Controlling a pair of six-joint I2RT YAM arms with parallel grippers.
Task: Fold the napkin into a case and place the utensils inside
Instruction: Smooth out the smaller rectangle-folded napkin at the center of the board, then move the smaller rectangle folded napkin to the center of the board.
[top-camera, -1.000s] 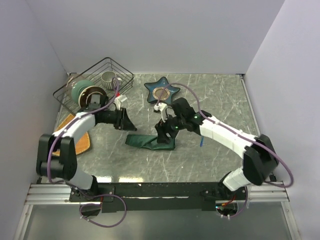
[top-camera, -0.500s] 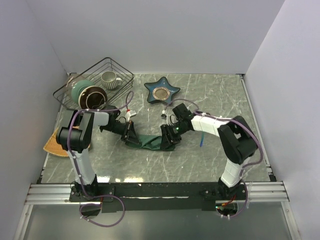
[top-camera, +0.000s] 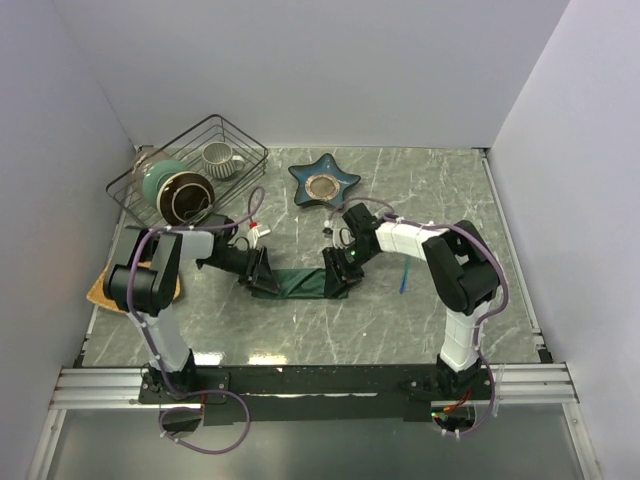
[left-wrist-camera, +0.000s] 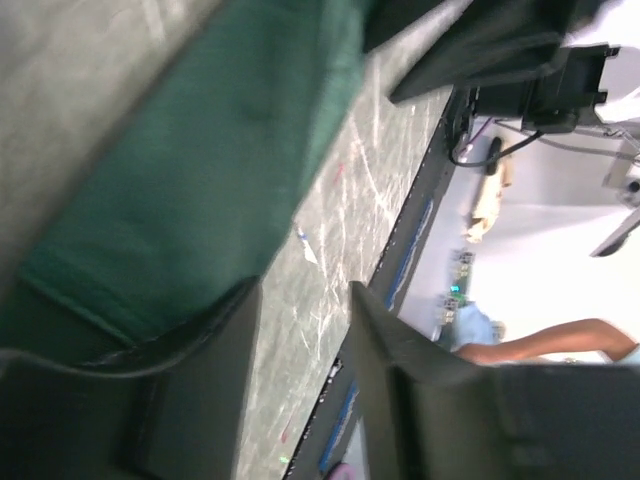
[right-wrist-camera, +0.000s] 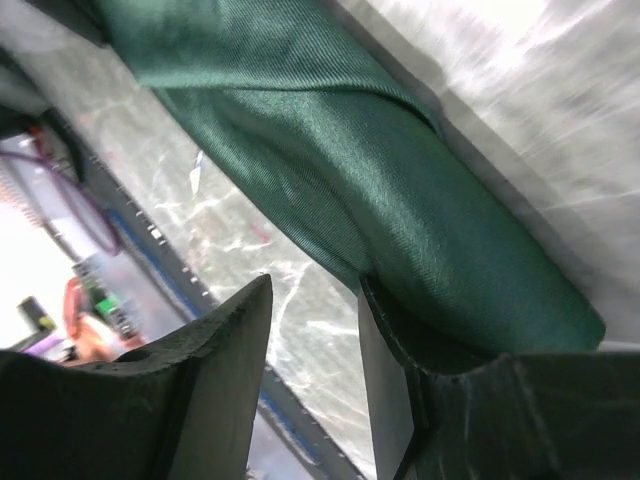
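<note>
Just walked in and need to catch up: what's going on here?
The robot is working on the dark green napkin, which lies on the table as a narrow folded strip. The left tool is at its left end, the right tool at its right end, both with jaws apart and no cloth between them. A blue utensil lies off to the strip's right, not yet inside.

The desk (top-camera: 430, 190) is grey-green marbled stone, closed in by pale walls (top-camera: 300, 70) on 3 sides. At its far left corner sits a black wire basket (top-camera: 240, 133) holding a pale ribbed mug (top-camera: 218, 157) and several dishes stood on edge, among them a teal one and a dark brown one. Right of the basket, apart from it, lies a star-shaped blue dish (top-camera: 345, 180) with a brownish round centre. An orange-tan mat (top-camera: 100, 292) lies flat at the left edge, partly hidden.
</note>
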